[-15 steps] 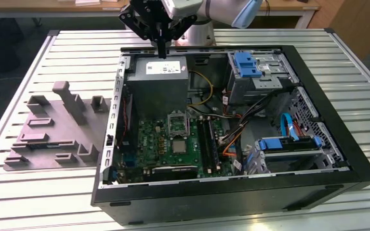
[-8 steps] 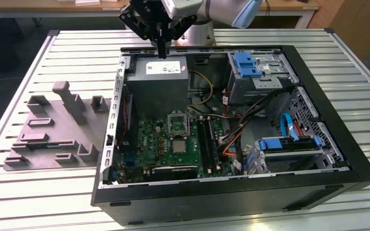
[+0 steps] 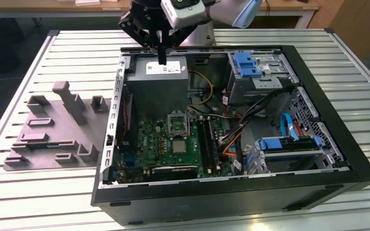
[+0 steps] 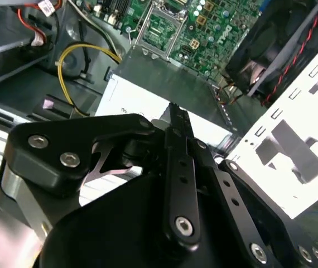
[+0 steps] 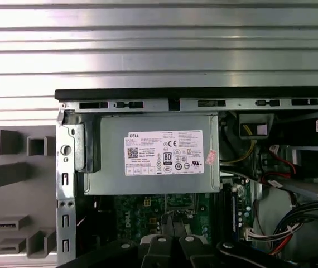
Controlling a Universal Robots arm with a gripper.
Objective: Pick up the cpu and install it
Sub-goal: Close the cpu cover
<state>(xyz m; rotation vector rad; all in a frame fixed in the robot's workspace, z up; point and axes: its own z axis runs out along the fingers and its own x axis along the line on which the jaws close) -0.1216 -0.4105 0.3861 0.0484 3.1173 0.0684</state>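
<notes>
Claw (image 3: 162, 61) hovers closed above white-labelled grey box (image 3: 161, 94).

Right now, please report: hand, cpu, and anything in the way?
Hand shut, empty, over grey power supply box. Cpu lies in motherboard socket, untouched. Nothing covers cpu.

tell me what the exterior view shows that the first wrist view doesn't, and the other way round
Exterior view: the cpu, a small silvery square on the motherboard next to the silver socket frame; a blue cable; the whole open computer case.
First wrist view: the white label face-on, and red wires among the cabling.
Both: the grey power supply, the motherboard, the grey fixture tray, yellow cables, and the empty gripper above the power supply.
</notes>
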